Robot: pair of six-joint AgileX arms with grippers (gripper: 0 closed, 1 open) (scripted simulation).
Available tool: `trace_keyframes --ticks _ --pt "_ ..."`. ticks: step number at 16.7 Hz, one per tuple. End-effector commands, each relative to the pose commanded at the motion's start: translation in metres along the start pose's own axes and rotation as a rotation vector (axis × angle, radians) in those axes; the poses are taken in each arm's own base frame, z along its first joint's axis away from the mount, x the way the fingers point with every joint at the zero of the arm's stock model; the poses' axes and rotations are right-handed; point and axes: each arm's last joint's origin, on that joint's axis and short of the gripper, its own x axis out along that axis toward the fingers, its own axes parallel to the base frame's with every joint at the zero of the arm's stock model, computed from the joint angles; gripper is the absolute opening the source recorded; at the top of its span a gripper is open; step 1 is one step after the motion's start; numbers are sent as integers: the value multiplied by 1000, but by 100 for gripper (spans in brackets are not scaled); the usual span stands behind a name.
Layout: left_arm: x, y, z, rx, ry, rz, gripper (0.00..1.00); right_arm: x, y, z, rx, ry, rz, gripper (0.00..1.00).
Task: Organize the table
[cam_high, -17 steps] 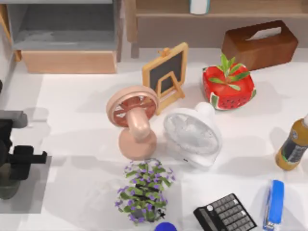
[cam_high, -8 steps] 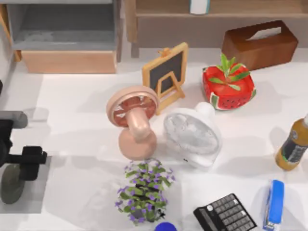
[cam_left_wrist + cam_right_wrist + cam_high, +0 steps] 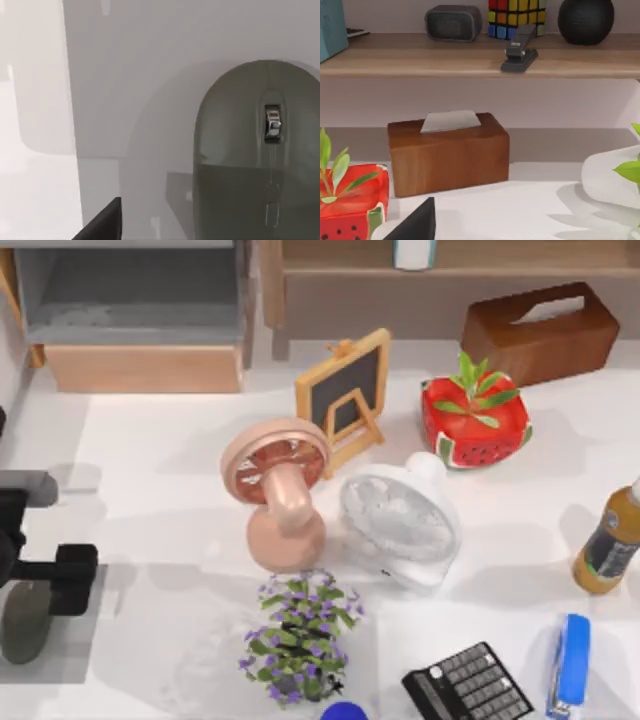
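Top view: the table [image 3: 170, 470], flat plain white, runs under everything, with the pink fan [image 3: 275, 490] about mid-table. Just off the fan's right side is a white fan [image 3: 400, 520]. Behind it stands a little wood-framed chalkboard [image 3: 345, 395], and in front of it a purple flower plant [image 3: 298, 635]. Way off to the fan's left, the left gripper [image 3: 60, 582] hangs over a smooth grey mouse [image 3: 25, 622] on a grey pad [image 3: 90, 655]. I can't tell how that gripper is set. Versus a second ago it has hardly moved, and more of the mouse shows.

Left wrist view: this adds the mouse's shiny scroll wheel [image 3: 272, 122].

Right wrist view: a glossy wooden tissue box [image 3: 447, 152] sits under a shelf holding a colour cube [image 3: 516, 17]. A dark bit of the right gripper [image 3: 417, 222] shows, state unclear
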Motion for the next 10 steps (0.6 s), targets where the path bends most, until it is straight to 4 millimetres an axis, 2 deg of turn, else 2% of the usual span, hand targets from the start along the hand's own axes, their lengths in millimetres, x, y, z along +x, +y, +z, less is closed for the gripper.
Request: trace_keyframes --ticks 5,10 --pt "-1 13 7 7 -96 -19 100 0 0 0 0 0 0 100" --pt "10 56 15 65 -339 -18 100 0 0 0 0 0 0 100"
